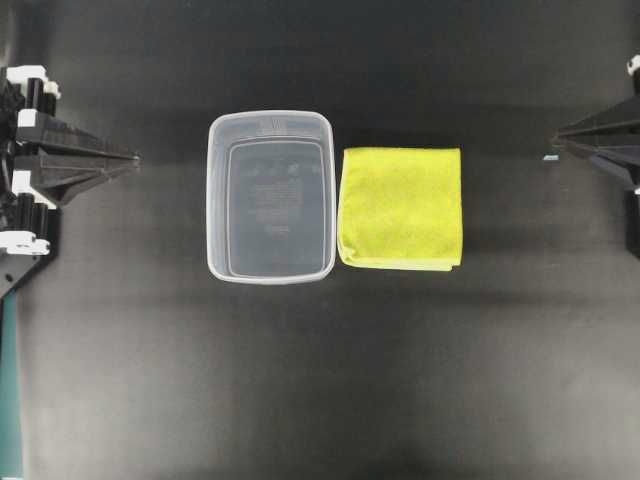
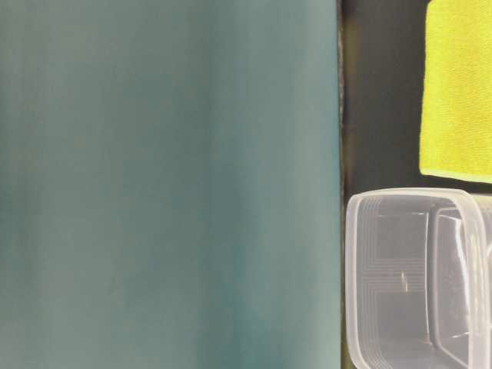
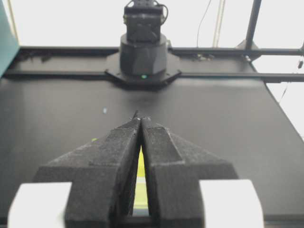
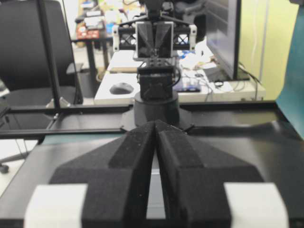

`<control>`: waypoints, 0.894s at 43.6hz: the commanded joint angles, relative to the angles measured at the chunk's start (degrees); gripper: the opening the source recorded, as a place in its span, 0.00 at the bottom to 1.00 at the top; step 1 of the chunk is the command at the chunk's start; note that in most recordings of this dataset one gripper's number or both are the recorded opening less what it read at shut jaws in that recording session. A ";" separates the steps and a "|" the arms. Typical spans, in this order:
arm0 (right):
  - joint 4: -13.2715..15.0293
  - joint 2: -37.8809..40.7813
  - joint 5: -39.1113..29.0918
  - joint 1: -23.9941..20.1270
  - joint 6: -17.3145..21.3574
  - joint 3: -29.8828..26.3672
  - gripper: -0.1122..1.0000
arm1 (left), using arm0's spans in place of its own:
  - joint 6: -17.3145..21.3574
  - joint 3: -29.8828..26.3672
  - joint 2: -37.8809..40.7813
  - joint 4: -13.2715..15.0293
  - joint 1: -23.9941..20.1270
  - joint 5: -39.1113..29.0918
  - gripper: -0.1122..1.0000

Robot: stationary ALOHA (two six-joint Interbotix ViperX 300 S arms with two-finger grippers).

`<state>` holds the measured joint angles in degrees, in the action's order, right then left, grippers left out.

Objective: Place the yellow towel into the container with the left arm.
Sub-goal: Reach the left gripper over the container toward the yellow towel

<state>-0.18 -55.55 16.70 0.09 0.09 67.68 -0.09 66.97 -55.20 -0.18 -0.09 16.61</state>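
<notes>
The yellow towel [image 1: 402,207] lies folded flat on the black table, touching the right side of the container [image 1: 270,116], a clear empty tub at the centre. Both show in the table-level view: towel [image 2: 460,84], container [image 2: 415,277]. My left gripper [image 1: 133,159] is shut and empty at the far left, well clear of the tub. In its wrist view [image 3: 141,118] a yellow sliver of the towel [image 3: 141,166] shows through the slit behind the tips. My right gripper [image 1: 556,139] is shut and empty at the far right, also seen in its wrist view [image 4: 156,122].
A teal panel [image 2: 169,184] fills most of the table-level view and edges the table's lower left [image 1: 10,390]. Each wrist view faces the opposite arm's base [image 3: 142,52] [image 4: 156,90]. Desks and a chair stand beyond the table.
</notes>
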 commanded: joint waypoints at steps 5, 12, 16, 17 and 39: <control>-0.70 0.35 -1.14 0.97 0.44 -0.26 0.11 | -4.83 -9.05 6.06 -2.02 -2.46 -5.54 0.10; -0.70 0.18 -5.80 0.97 1.67 0.35 0.11 | -4.57 -18.37 14.85 -2.11 -2.11 -15.91 0.10; -0.70 -0.09 -8.53 0.97 2.99 0.35 0.11 | -5.19 -23.38 20.04 -2.11 -1.67 -21.27 0.10; -0.70 -0.18 -9.14 1.05 3.16 0.35 0.11 | -5.36 -24.43 21.27 -2.11 -1.49 -22.24 0.10; -0.70 -5.89 -17.05 1.23 3.96 1.67 0.67 | 1.05 -50.36 49.31 -2.29 -1.32 -43.15 0.15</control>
<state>-0.62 -60.82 -0.18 1.23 4.04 69.61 -0.70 21.09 -9.14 -2.20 -0.97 -24.52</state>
